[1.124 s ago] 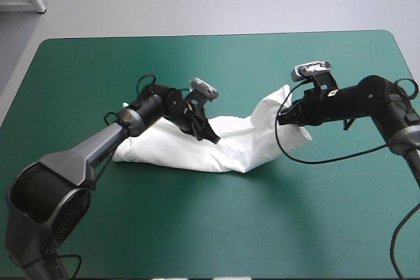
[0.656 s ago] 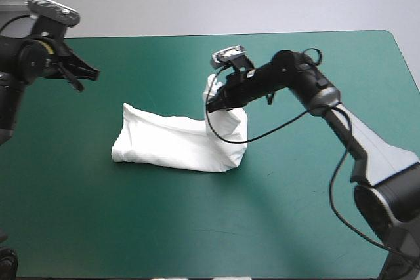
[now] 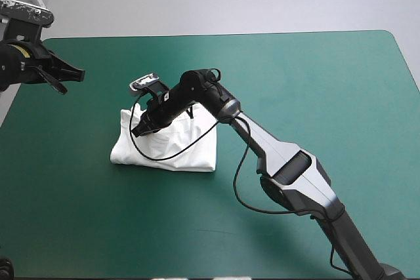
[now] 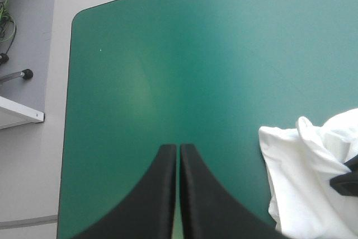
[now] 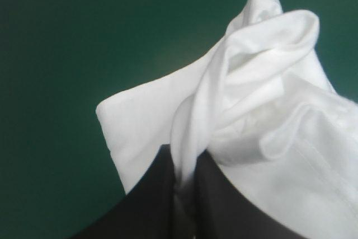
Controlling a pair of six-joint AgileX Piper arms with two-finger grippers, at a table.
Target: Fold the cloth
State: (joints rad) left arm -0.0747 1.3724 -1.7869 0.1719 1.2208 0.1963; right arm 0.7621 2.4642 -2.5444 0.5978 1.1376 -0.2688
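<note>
- The right end effector (image 3: 140, 129) (image 5: 184, 163) was clamped nearly together on a bunched fold of the T-shirt (image 3: 172, 152) (image 5: 268, 138). White cloth rose from between its black fingers (image 5: 150, 205).
- That pinched fold stood up at the T-shirt's left end, above the flatter layers beneath it.
- The right arm (image 3: 262, 139) reached across the T-shirt from its right side.
- The left end effector (image 3: 73, 75) (image 4: 179, 148) was closed on nothing, its fingers meeting along one narrow seam. It hung well apart from the T-shirt, beyond its far-left corner.
- The T-shirt (image 4: 313, 194) was a folded white bundle lying on the counter (image 3: 308, 77) (image 4: 196, 54). Teal-green cover showed bare on all sides of the T-shirt, and the counter's left edge lay nearer to it than the right edge.
</note>
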